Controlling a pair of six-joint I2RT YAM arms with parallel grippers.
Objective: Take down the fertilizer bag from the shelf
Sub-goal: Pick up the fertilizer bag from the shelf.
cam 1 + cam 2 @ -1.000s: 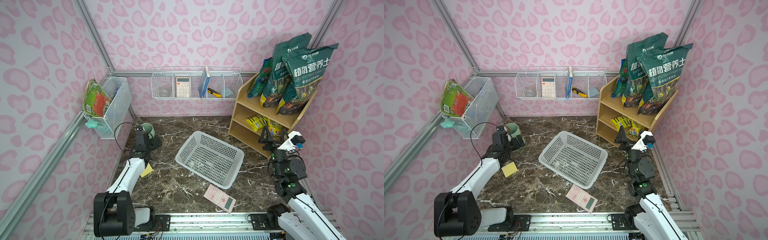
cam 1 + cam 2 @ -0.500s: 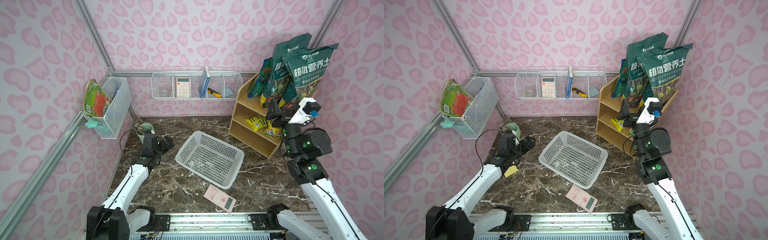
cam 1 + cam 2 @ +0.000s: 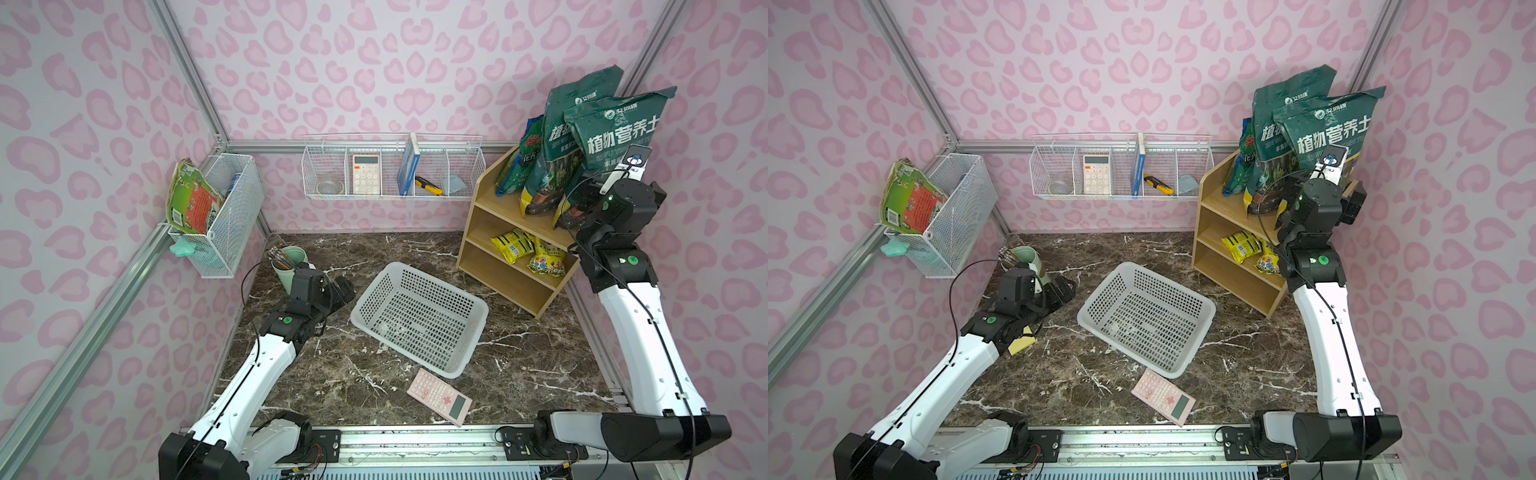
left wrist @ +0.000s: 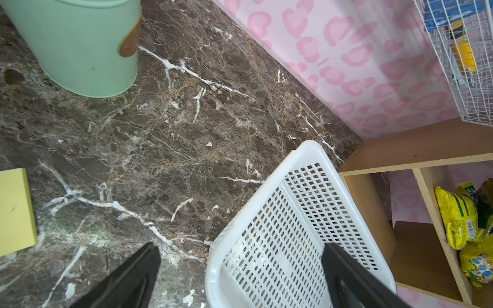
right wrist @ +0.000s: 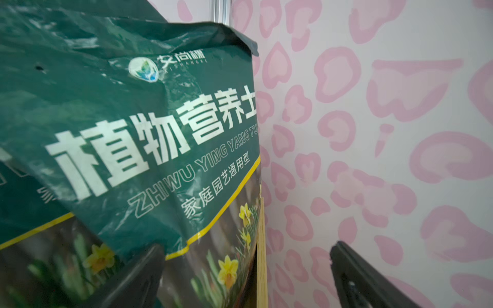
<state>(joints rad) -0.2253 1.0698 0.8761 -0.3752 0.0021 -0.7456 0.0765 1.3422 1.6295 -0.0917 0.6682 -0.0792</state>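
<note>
The fertilizer bag is standing on the top step of the shelf, in the upper right of the frame in both top views. It is leaning on a second green bag just behind it. In the right wrist view, big white letters on the dark green bag are reading "植物营养土". Under them is "ZHIWU YING YANG TU", then smaller "家庭园艺通用型". A round leaf logo is sitting above the words, and the tiny brand letters beside it are too small to read. Yellow flowers are showing on the lower part of the bag. Yellow packets are lying on the middle step.

The right arm is rising from the lower right of the frame and bending toward the top step. The right gripper is gaping wide and holding nothing. 1 finger is showing in front of the bag, and the other in front of the pink wall, with the bag's side edge between them. I cannot tell if it is touching the bag.

The left arm is stretching low over the table from the lower left of the frame. The left gripper is also spread wide and holding nothing, near a corner of the white basket and the green cup.
</note>
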